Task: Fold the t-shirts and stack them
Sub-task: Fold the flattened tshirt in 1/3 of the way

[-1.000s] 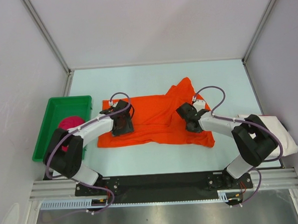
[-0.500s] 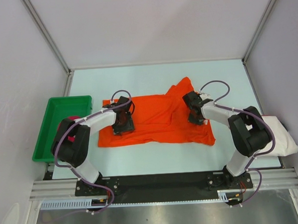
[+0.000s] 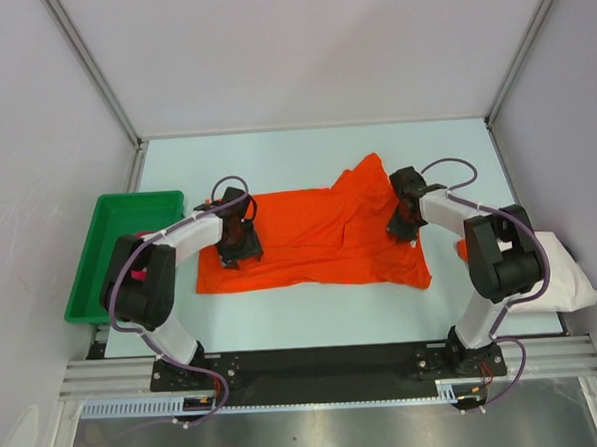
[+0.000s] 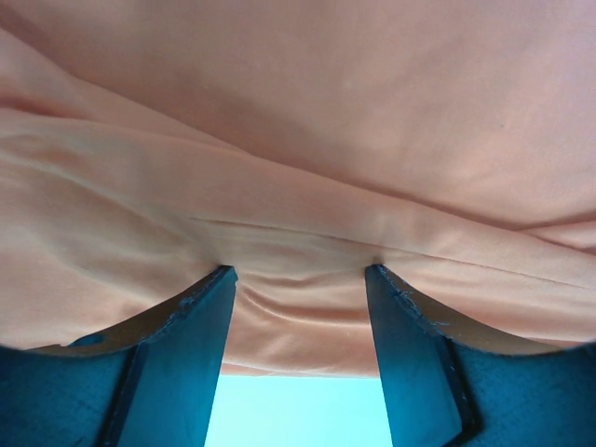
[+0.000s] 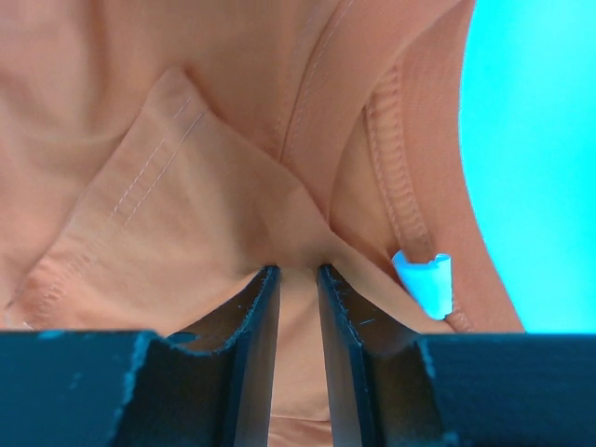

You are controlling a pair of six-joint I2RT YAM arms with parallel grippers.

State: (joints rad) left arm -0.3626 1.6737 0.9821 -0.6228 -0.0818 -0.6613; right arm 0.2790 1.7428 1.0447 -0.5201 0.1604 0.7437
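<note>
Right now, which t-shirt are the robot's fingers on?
The bright orange t-shirt, spread out mid-table; the off-white t-shirt lies apart at the right edge.

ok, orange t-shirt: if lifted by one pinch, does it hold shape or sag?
Likely floppy: the orange t-shirt lies wrinkled where the right gripper rests on it. It looks like thin, probably light cloth, so it should sag below a grip. Pushed, it would likely bunch, as at the left gripper.

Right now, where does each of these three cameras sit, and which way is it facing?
Top external: above and behind the arms, looking down on the table; both arms show.
Left wrist: on the left arm, facing the orange t-shirt past the left gripper.
Right wrist: likewise, past the right gripper resting on cloth.
All three share the orange t-shirt.
</note>
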